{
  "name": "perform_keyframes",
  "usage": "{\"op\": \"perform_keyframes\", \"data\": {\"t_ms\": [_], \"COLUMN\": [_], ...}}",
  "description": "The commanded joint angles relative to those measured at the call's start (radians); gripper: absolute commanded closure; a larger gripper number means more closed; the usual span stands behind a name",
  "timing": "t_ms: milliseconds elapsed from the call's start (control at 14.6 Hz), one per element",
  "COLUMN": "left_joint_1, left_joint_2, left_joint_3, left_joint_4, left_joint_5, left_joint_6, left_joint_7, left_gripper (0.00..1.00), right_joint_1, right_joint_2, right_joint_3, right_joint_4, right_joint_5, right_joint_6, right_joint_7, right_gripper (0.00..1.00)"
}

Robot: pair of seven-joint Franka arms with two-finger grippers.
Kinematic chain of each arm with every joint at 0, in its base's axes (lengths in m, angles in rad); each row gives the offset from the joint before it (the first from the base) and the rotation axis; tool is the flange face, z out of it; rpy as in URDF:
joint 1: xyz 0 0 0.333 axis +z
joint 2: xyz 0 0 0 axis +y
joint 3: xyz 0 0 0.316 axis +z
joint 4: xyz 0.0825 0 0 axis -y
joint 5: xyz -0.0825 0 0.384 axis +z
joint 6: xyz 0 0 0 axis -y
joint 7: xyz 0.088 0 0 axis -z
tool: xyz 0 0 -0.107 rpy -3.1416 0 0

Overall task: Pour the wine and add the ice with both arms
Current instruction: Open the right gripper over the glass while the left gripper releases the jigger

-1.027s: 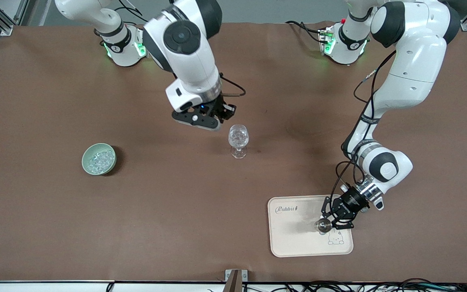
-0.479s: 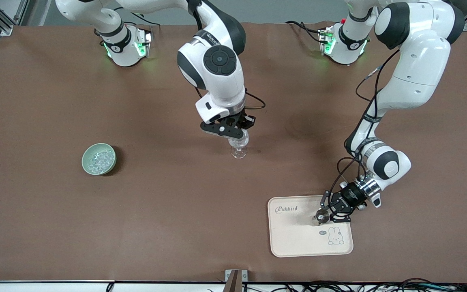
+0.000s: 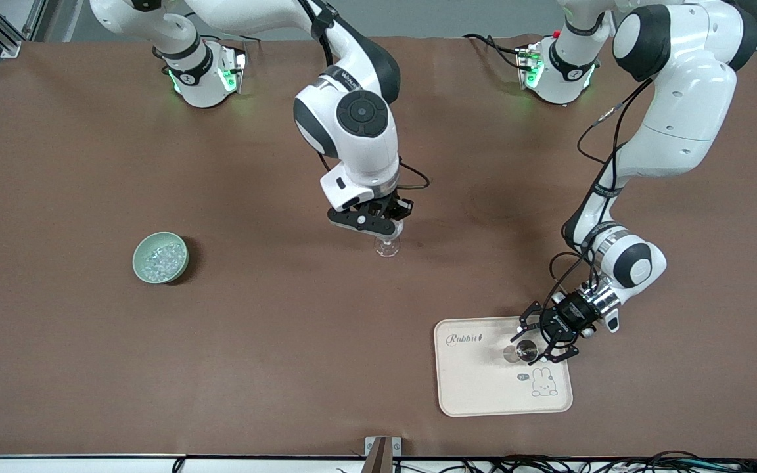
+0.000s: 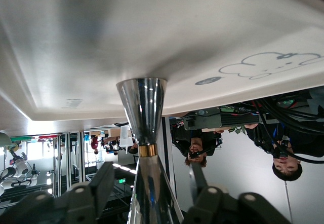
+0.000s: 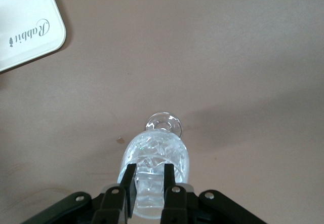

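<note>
As I read the front view, the right gripper (image 3: pixel 378 226) hangs directly over the glass (image 3: pixel 388 246) at mid-table, hiding its bowl; only the stem and foot show. The green bowl (image 3: pixel 160 257) of ice (image 3: pixel 162 260) sits toward the right arm's end of the table. The left gripper (image 3: pixel 545 338) is low over the tray (image 3: pixel 477 387), fingers spread around a metal jigger (image 3: pixel 524 351) standing on it.

In the left wrist view, I see the jigger (image 4: pixel 143 133) between the two fingers (image 4: pixel 104 181), with a gap on each side; neither touches it.

In the right wrist view, the fingertips (image 5: pixel 128 181) sit close together just above the glass (image 5: pixel 157 168), which holds ice (image 5: pixel 152 150). A clear piece of ice is held between them. A corner of the tray (image 5: pixel 30 36) shows.
</note>
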Motion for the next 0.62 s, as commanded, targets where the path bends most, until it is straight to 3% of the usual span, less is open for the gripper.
{"op": "perform_keyframes", "data": {"t_ms": [0, 137, 548], "left_joint_1": [0.005, 0.008, 0.035], "left_joint_2": [-0.022, -0.045, -0.082], "left_joint_3": [0.018, 0.038, 0.159], "left_joint_4": [-0.027, -0.050, -0.017], "left_joint_5": [-0.013, 0.046, 0.443], "left_joint_6": [-0.016, -0.030, -0.251], "left_joint_7": [0.018, 0.022, 0.008], "left_gripper": [0.00, 0.00, 0.00], "right_joint_1": [0.005, 0.005, 0.006], "right_joint_2": [0.002, 0.002, 0.002], "right_joint_3": [0.001, 0.001, -0.001], "right_joint_4": [0.017, 0.014, 0.004], "right_joint_5": [-0.019, -0.021, -0.045], "right_joint_6": [-0.007, -0.007, -0.031], "right_joint_7": [0.025, 0.026, 0.026], "right_gripper": [0.98, 0.95, 0.93]}}
